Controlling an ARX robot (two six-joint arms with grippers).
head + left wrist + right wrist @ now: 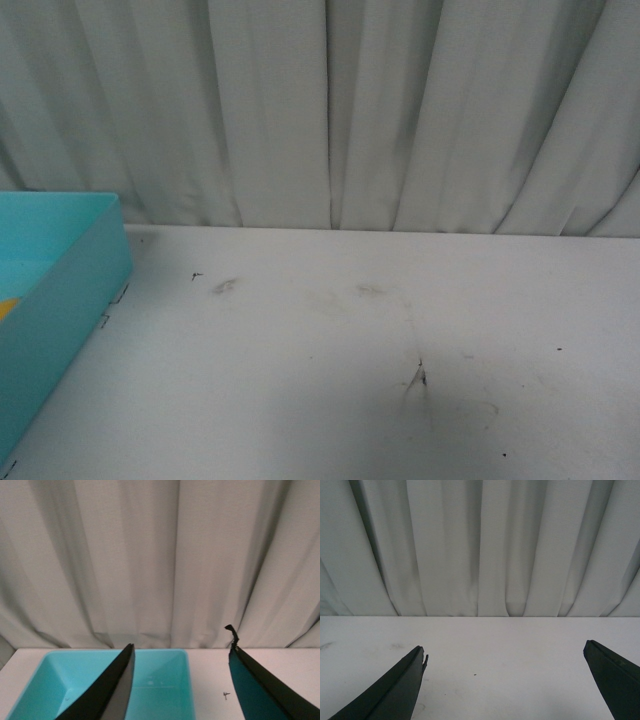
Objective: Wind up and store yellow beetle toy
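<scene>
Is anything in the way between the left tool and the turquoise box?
Nothing visible does: the open left tool points toward the curtain, with the turquoise box low and to the left in its view. A yellow sliver inside the box is too cropped to identify.

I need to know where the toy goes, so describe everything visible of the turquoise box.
The turquoise box is an open, lidless rectangular bin, plastic-looking, with smooth sloping walls. It stands upright on the white table at the robot's far left, near the curtain. A yellow sliver shows inside. The open left claw hovers by it.
</scene>
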